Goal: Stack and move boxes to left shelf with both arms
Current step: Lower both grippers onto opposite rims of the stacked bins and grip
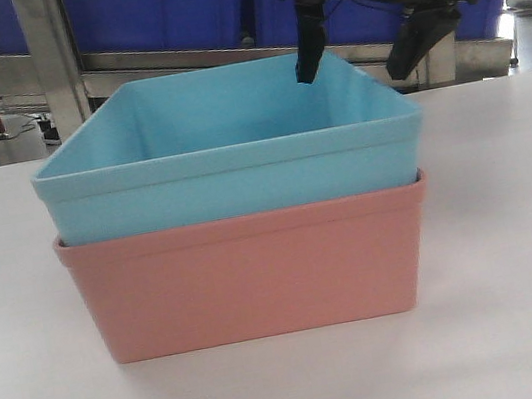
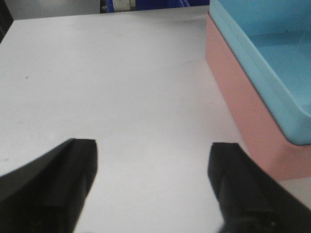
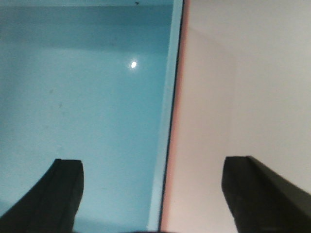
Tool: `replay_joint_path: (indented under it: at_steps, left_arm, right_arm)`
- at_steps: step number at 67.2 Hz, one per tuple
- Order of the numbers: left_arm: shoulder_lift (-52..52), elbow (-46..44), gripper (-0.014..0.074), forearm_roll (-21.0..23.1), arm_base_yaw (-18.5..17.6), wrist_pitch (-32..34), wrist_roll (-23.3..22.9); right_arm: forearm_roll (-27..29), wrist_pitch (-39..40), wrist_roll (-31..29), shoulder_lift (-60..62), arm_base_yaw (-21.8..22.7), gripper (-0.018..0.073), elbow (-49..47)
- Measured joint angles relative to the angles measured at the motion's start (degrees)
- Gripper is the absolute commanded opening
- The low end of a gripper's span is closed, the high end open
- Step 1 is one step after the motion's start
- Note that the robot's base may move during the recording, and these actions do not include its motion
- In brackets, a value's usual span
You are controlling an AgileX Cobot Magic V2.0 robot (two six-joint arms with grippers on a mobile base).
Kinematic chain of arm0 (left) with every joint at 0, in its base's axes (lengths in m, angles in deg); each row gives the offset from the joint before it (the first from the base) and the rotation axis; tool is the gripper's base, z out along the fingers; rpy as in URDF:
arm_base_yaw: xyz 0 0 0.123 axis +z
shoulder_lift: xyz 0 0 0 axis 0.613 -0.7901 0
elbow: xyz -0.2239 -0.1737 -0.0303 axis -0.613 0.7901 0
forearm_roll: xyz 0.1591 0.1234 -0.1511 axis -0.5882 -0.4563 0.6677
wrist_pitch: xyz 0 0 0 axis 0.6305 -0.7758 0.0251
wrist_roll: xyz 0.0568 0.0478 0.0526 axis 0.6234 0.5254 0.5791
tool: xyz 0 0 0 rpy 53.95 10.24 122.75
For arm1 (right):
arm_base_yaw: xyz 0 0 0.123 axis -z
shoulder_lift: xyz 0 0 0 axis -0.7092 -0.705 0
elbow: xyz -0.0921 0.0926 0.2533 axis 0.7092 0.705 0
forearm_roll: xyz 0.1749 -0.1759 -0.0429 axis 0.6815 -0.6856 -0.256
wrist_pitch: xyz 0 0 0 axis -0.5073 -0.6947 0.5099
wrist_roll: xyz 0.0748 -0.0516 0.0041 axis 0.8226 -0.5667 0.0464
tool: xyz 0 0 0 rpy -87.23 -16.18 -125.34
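Right pincer [image 1: 353, 74] jaws apart, straddling right wall of light sky-blue rimmed plastic bin [image 1: 231, 170], which sits nested in salmon-pink plastic bin [image 1: 248, 278] on white counter [image 1: 516, 241]. Left pincer [image 2: 153, 187] also apart, over counter beside them. Empty stack likely light, stiff, slick; clamp opposite side rims. No readable markings.

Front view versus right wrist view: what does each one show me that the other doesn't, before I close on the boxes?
Only the front view: the whole stack, light blue box nested in the pink box, with a steel frame and dark blue bins behind. Only the right wrist view: the blue box's floor from above, with a light glint on it. Both: the open right gripper straddling the blue box's right wall, one finger inside, one outside.
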Motion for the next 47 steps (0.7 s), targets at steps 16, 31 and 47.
replay_joint_path:
  at_steps: [16, 31, 47]
  left_arm:
    - [-13.95, -12.7, 0.0525, 8.82, 0.0, -8.14, 0.0]
    - [-31.65, -28.87, 0.0524, 12.91, 0.0, -14.29, 0.0]
    - [-52.03, -46.1, 0.0523, 14.02, -1.35, -20.25, 0.0]
  right_arm:
    - [-2.71, -1.32, -0.12, 0.0, 0.0, 0.0611, -0.32]
    - [-2.96, -1.3, -0.57, 0.0, 0.0, 0.0611, -0.37]
    - [-2.96, -1.7, -0.66, 0.0, -0.12, 0.0611, -0.37]
